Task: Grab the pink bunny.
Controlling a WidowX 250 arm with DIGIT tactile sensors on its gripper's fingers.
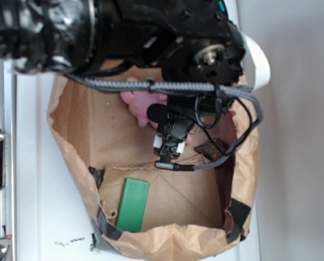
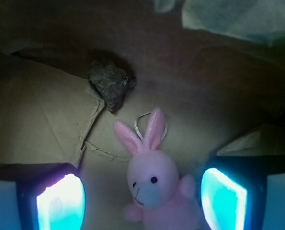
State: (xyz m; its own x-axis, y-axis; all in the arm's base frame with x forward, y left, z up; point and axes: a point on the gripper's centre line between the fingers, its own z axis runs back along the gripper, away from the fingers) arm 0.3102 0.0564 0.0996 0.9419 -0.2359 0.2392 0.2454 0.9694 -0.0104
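pink bunny (image 2: 154,189) lay on the floor of the paper bag (image 1: 80,136), between the spread pads of the claw (image 2: 142,196), which was wide open and held nothing. looked light, soft, squashable; best pinched across head or body.

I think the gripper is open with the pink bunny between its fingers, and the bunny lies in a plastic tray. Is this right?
Not quite. The gripper is open with the bunny between its fingers, but the bunny lies in a brown paper bag, not a plastic tray. The exterior view shows the bag's crumpled paper walls.
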